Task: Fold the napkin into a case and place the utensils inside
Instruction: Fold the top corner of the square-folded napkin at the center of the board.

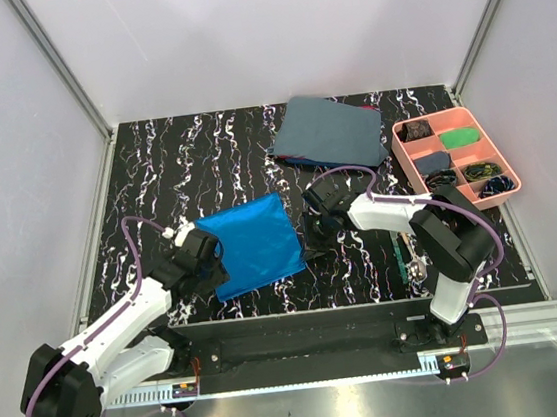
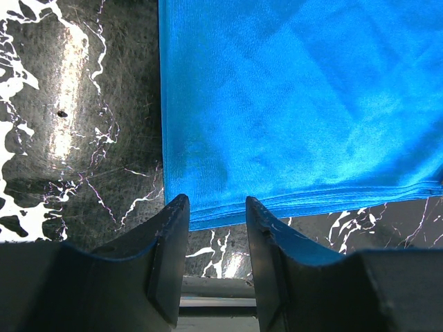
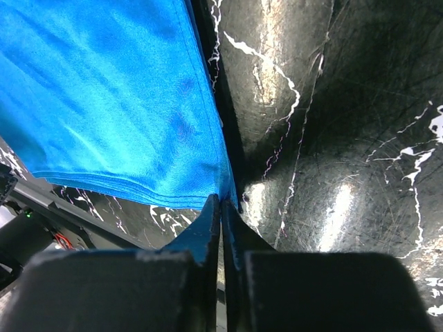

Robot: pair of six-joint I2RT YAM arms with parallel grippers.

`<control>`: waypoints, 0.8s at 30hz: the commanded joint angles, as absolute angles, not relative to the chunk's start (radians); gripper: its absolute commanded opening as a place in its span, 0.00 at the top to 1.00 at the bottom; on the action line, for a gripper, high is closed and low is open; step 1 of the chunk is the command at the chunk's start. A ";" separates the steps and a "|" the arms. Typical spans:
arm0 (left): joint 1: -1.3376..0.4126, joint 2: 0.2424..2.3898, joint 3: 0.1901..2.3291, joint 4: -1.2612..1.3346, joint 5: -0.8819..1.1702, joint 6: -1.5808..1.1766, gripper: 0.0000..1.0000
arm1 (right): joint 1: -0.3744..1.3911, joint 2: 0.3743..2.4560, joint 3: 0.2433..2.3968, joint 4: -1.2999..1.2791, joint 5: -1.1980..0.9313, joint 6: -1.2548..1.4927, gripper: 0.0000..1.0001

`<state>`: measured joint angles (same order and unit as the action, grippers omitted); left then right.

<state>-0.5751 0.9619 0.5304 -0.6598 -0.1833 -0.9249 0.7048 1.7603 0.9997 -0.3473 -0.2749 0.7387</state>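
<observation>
The bright blue napkin (image 1: 252, 242) lies folded flat in the middle of the black marbled table. My left gripper (image 1: 217, 269) is at its near left corner. In the left wrist view this gripper (image 2: 216, 204) is open, its fingers straddling the layered hem of the napkin (image 2: 297, 104). My right gripper (image 1: 306, 249) is at the near right corner. The right wrist view shows it (image 3: 222, 200) shut on the corner of the napkin (image 3: 104, 104). The utensils (image 1: 406, 254) lie near the right arm's base, partly hidden by the arm. No case shows.
A larger dull grey-blue cloth (image 1: 330, 132) lies at the back of the table. A pink compartment tray (image 1: 495, 148) with small items stands at the back right. White walls enclose the table on three sides.
</observation>
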 commanded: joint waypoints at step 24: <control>-0.580 1.025 0.499 -0.611 -0.238 -0.996 0.72 | 0.707 1.876 1.299 -0.301 -0.523 0.621 1.00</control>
